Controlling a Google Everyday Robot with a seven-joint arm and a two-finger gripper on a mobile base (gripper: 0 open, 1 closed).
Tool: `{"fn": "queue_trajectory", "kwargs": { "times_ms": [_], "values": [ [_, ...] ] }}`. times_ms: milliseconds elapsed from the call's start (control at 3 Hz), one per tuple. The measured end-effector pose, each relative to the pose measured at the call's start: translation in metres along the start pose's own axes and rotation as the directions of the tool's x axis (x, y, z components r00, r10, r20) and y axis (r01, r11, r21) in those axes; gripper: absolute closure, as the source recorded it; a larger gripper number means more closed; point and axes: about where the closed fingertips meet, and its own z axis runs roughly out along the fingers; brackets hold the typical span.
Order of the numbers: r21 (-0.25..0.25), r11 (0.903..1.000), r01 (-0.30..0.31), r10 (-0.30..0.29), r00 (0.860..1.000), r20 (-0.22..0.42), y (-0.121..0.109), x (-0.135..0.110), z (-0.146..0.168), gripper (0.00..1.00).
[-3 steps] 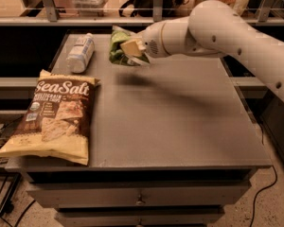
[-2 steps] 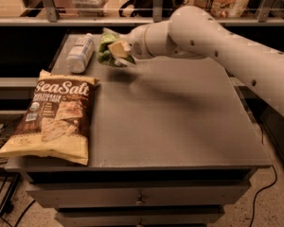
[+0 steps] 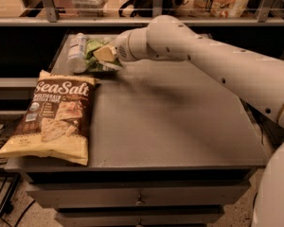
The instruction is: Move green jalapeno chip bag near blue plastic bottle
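Observation:
The green jalapeno chip bag [image 3: 95, 56] is at the far left of the grey table, right beside the blue plastic bottle [image 3: 76, 52], which lies on its side. My gripper [image 3: 105, 56] reaches in from the right on the white arm and is opening at the green bag, letting it go low over the tabletop next to the bottle. Part of the bag is hidden behind the gripper.
A large brown-and-yellow "Sea Salt" chip bag [image 3: 54, 117] lies at the front left of the table [image 3: 170, 126]. A shelf rail [image 3: 142, 20] with packages runs behind the table. Drawers [image 3: 137, 197] sit below the front edge.
My gripper has carried the green bag left and down, from mid-back of the table to right beside the bottle.

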Motion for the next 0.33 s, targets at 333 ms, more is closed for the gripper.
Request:
{"fn": "queue_trajectory", "kwargs": {
  "times_ms": [333],
  "values": [
    [0.0,1.0,-0.001,0.001,1.0,-0.001,0.0008,-0.0002,0.0023,0.0]
  ]
}}
